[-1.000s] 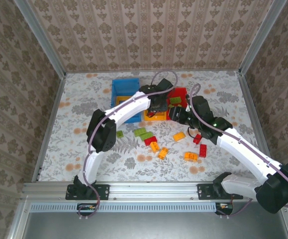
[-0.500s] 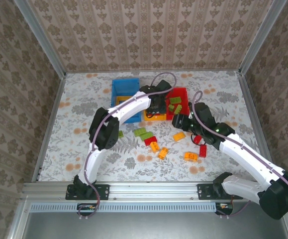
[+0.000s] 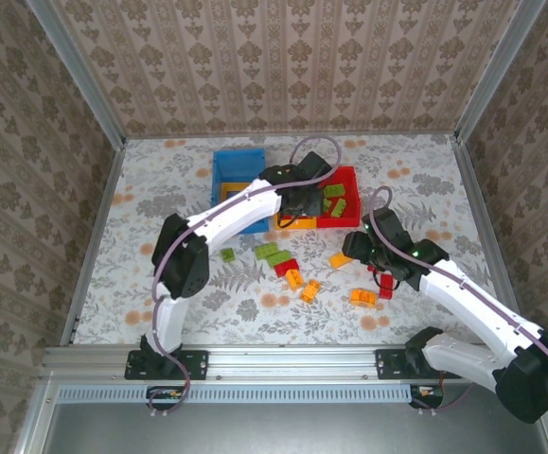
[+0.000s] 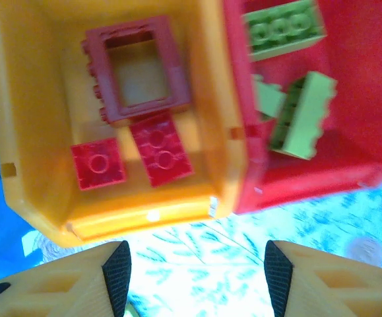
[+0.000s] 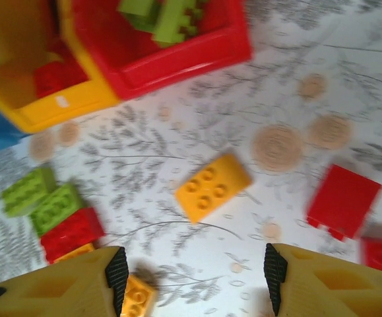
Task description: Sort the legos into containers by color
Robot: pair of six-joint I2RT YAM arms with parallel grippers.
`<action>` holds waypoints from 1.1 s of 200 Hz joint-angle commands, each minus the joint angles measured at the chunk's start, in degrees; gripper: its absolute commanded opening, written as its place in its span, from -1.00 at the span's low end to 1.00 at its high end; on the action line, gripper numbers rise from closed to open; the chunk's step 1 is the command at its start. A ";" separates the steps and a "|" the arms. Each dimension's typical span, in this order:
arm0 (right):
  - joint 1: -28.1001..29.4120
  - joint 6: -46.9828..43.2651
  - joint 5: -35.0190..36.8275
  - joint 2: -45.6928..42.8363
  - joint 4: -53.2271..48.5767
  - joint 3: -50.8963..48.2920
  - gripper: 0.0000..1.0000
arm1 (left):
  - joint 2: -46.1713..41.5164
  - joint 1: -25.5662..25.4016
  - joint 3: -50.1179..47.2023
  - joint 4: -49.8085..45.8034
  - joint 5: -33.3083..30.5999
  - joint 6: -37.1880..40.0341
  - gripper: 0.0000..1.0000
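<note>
Yellow, red and green bricks (image 3: 284, 267) lie loose on the table (image 3: 160, 208); the right gripper (image 5: 192, 277) hangs over a yellow brick (image 5: 212, 187), jaws apart, empty, probably on its way to a red one. Beyond, the left gripper (image 4: 194, 271), likewise apart and empty, overlooks red bricks (image 4: 161, 148) in the yellow bin (image 4: 26, 132).

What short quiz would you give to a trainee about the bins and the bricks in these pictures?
1. True or false: the red bin holds green bricks.
2. What colour are the flat square bricks inside the yellow bin? A) green B) red C) blue
3. How many of these square bricks lie beside the open frame?
Key: 1 true; 2 B; 3 two.
</note>
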 commanded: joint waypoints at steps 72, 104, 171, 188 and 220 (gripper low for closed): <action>-12.39 -2.11 -1.63 11.09 2.29 -4.97 0.29 | -14.52 -14.33 -14.77 16.83 -3.30 9.06 0.21; -13.62 -2.38 -2.36 15.71 5.50 -5.29 0.27 | -15.01 -15.85 -15.57 16.77 -4.55 8.72 0.21; -14.85 -2.28 -3.92 21.69 10.78 -6.10 -0.03 | -17.32 -16.82 -17.94 17.96 -6.16 8.28 0.21; -14.84 -2.68 -4.15 21.45 11.45 -5.99 -0.27 | -18.96 -17.25 -19.08 18.32 -7.57 7.98 0.21; -9.42 -5.58 1.34 13.44 8.99 -2.99 -0.62 | -24.54 -18.30 -23.66 18.30 -14.09 5.24 0.21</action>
